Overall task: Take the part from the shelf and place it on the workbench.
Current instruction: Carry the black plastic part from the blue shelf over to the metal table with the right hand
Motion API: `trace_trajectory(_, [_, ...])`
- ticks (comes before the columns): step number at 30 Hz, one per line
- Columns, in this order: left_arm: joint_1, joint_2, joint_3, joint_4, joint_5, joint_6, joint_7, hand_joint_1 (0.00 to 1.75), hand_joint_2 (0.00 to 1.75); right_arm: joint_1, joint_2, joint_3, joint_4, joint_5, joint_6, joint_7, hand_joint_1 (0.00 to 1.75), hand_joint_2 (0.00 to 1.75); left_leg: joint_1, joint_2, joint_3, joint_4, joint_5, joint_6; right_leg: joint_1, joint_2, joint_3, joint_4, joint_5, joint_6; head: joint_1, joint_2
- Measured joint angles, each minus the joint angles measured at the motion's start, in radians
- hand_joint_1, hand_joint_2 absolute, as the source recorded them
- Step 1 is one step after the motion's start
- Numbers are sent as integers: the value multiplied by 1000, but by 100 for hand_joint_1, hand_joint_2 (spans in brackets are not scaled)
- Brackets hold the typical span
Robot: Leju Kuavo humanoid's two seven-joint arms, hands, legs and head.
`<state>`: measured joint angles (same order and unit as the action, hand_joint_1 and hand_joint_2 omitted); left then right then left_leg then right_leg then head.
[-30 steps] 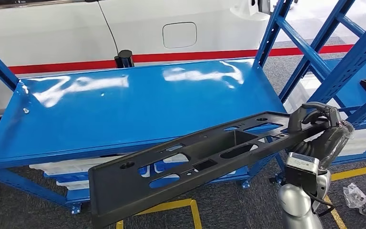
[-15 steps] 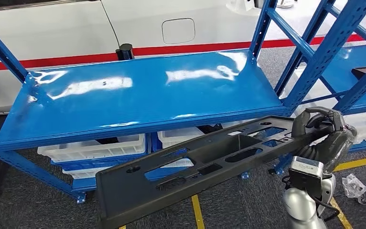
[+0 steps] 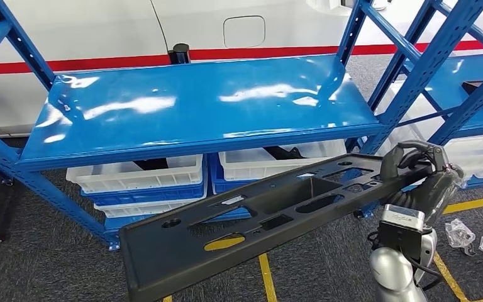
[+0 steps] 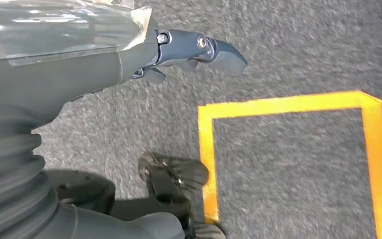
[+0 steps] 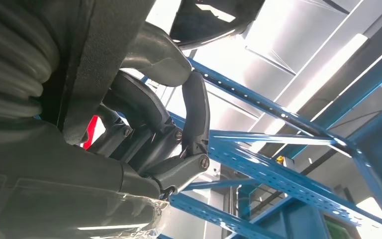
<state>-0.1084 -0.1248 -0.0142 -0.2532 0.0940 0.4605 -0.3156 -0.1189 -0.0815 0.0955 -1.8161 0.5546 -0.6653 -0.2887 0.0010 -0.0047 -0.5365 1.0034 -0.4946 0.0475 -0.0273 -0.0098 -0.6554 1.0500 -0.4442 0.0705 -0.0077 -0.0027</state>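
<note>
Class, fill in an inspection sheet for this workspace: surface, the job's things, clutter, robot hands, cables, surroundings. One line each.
Surface: glossy blue shelf deck, bare, with glare.
Job's things: long black part, slotted, held at one end in front of the shelf, off any surface.
Clutter: clear plastic wrap on the floor.
Robot hands: right robot hand grips the part's end; left robot hand hangs over the carpet, holding nothing.
Cables: thin black cable beside the right arm.
Surroundings: white bins under the deck, yellow floor tape, white vehicle behind.
</note>
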Motion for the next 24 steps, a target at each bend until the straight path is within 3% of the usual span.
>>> trace_trajectory(3, [0,0,1,1,0,0,0,0,175,0,-3,2,3,-1,2,1,175,175,-8,3,-46,0,38,16,4,4,-40,170,-129,-24,8,0])
trace_trajectory(4, [0,0,1,1,0,0,0,0,175,0,-3,2,5,-2,2,1,175,175,-11,3,-62,1,50,18,6,4,-38,215,-141,-23,8,0])
trace_trajectory(5, [0,0,2,1,0,0,-1,0,175,0,-3,3,6,-3,2,1,175,175,-14,3,-78,2,62,19,9,5,-24,233,-132,-17,9,0])
trace_trajectory(6, [0,0,2,1,0,0,-1,0,175,0,-3,3,7,-4,2,1,175,175,-17,3,-94,3,74,19,11,5,5,221,-110,-9,9,0])
trace_trajectory(8, [0,0,3,1,0,0,-2,0,175,-1,-4,4,9,-6,4,1,175,175,-20,2,-120,6,97,15,19,5,108,103,-83,-7,9,0])
trace_trajectory(10, [-1,-1,4,1,0,0,-4,0,175,-6,-4,5,9,-6,6,1,175,175,-22,2,-132,6,118,8,29,6,205,-39,-105,-21,8,0])
trace_trajectory(11, [-1,-1,4,1,0,0,-6,0,175,-8,-4,6,10,-6,8,1,175,175,-22,3,-135,4,129,3,34,6,226,-78,-116,-28,8,0])
trace_trajectory(13, [-1,0,4,2,-1,-1,-7,0,175,-9,-5,8,12,-7,12,1,175,175,-19,1,-140,1,143,-7,31,5,217,-90,-107,-39,8,0])
trace_trajectory(14, [0,1,4,2,-1,-1,-7,0,175,-8,-5,10,14,-8,13,1,175,175,-18,0,-146,10,128,-13,26,4,209,-90,-96,-47,7,0])
trace_trajectory(16, [2,2,4,3,-3,-2,-7,0,175,-7,-6,13,16,-10,14,1,175,175,-11,0,-166,77,41,-27,17,0,190,-92,-72,-63,1,0])
trace_trajectory(18, [1,3,5,3,-4,-3,-7,0,175,-6,-6,17,17,-12,16,2,175,175,-1,1,-188,203,-54,-40,18,-1,166,-90,-48,-70,-5,0])
trace_trajectory(19, [1,4,5,3,-4,-3,-7,0,175,-6,-6,19,18,-13,19,4,175,175,4,1,-192,257,-69,-46,18,-1,152,-87,-37,-68,-5,0])
trace_trajectory(21, [1,4,5,2,-5,-4,-6,0,175,-5,-6,24,22,-20,26,9,175,175,14,2,-161,284,-34,-56,15,-2,117,-74,-19,-60,-5,0])
trace_trajectory(22, [0,5,5,2,-5,-4,-5,0,175,-6,-6,25,24,-24,30,11,175,175,19,2,-123,248,-6,-60,14,-2,101,-64,-14,-56,-6,0])
trace_trajectory(24, [-5,5,5,2,-4,-4,-4,0,175,-7,-6,27,28,-31,35,15,175,175,23,0,-27,124,-2,-62,13,-2,73,-42,-7,-46,-5,0])
